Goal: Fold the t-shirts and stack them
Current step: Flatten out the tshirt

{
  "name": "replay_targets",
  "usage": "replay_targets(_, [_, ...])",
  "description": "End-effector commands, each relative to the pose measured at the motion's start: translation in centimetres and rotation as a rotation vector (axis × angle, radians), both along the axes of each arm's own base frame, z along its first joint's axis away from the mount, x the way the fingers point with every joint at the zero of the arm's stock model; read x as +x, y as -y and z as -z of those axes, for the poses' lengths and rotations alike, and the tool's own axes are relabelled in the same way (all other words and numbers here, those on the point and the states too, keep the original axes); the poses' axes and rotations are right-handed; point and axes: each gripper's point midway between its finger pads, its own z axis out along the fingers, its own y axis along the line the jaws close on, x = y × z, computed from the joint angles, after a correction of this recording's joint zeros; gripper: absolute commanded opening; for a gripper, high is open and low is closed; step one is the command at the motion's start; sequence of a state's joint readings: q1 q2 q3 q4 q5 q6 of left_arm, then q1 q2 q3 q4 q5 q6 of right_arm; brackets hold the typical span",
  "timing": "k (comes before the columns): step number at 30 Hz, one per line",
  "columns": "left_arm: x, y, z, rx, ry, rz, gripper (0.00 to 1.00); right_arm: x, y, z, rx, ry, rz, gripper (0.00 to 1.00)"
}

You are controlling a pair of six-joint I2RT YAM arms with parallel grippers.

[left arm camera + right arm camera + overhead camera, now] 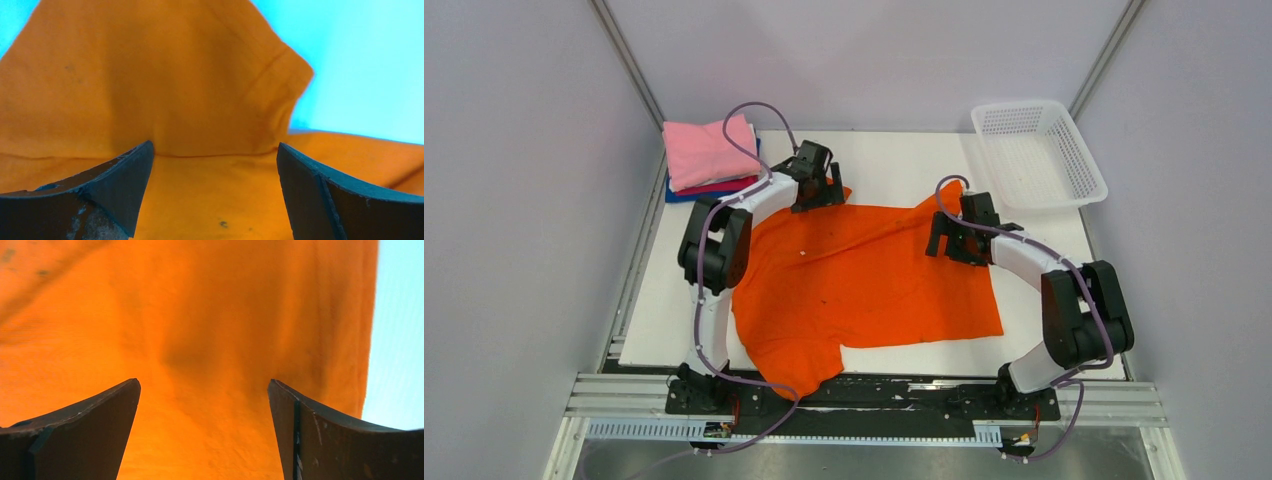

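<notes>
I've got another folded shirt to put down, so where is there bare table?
Bare table lies at the far edge between the folded stack and the basket, and along the near edge beside the orange shirt. Both far corners are crowded.

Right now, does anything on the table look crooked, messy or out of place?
Yes. The orange t-shirt lies crooked and rumpled, not squared to the table, and one flap droops over the near edge. A small dark speck marks the cloth. Nothing else stands out.
</notes>
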State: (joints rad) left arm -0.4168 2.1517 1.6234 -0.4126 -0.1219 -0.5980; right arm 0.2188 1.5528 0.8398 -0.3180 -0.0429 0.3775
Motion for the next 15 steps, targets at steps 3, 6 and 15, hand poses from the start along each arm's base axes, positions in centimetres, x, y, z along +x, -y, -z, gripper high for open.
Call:
replay_targets(3, [3.4, -2.4, 1.5, -0.078, -0.012, -0.114, 1.00, -2.8, -0.1, 0.9, 0.189, -0.105, 0.068, 1.00])
replay_targets(6, [3.7, -4.6, 2.9, -0.077, -0.064, -0.197, 1.00, -4.8, 0.5, 1.9, 0.170, -0.195, 0.112, 1.00])
replay_targets(15, [4.4, -7.2, 3.9, -0.108, -0.101, -0.291, 1.00, -9.7, 3.9, 2.6, 0.036, -0.313, 0.269, 1.00])
